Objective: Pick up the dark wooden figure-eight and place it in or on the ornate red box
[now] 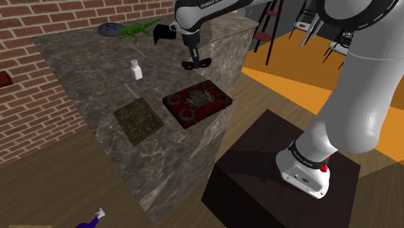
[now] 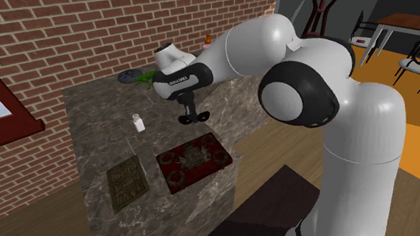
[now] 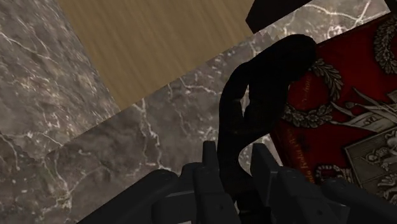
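The carrying step is in hand, by my reading: the pick looks done and the placing is not yet made. I take the ornate red box (image 1: 197, 102) as the mark and work across the shoulder view from its left. A dull bronze relief plaque (image 1: 137, 120) lies just beside the box on the marble counter (image 1: 84, 71). A small white bottle (image 1: 136, 69) stands farther back from the box. Then comes the black gripper (image 1: 195, 59), its fingers (image 3: 210, 162) pinching the dark figure-eight (image 1: 196, 64). It hangs in the air above the counter past the box's far edge, not over the lid (the wrist view sets the red lid close beside it). The next move calls for shifting it over the lid, lowering and letting go. The box is shut, and its lid bears only relief ornament; I can make out nothing loose on it.
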